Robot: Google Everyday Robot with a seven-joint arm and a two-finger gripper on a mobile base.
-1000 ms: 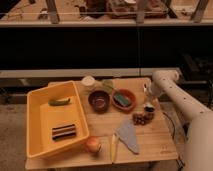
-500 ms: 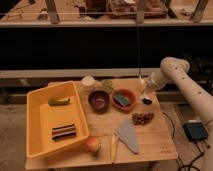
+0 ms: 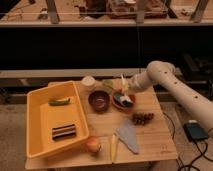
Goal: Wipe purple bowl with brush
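Your gripper (image 3: pixel 125 90) is on the far side of the table (image 3: pixel 156 141), a bit right of the middle. It hangs just over the orange-brown bowl (image 3: pixel 124 102), which has a teal thing inside. The gripper is squeezed tight, and it looks like it is holding the brush (image 3: pixel 122 80). You can see the thin pale handle poking up out of it. The dark end of the brush is hard to pick out from what is in that bowl.

The white arm (image 3: pixel 166 77) reaches in from the right.

The purple bowl (image 3: pixel 99 100) sits on the table just left of the orange-brown bowl, right next to it. The gripper is near the purple bowl but not over it.

Behind the purple bowl, on the far side, stands a small white cup (image 3: pixel 88 81). A pale green thing (image 3: pixel 107 84) lies just right of the cup.

A big yellow bin (image 3: pixel 45 120) fills the left part of the table. Inside it lie a green thing (image 3: pixel 59 101) and a dark striped thing (image 3: pixel 64 131).

On the near side of the table you have a round orange thing (image 3: pixel 93 145), a pale yellow stick (image 3: pixel 113 148) and a grey pointed cloth (image 3: pixel 128 136). A brown bumpy clump (image 3: pixel 142 118) lies to the right, near the orange-brown bowl.
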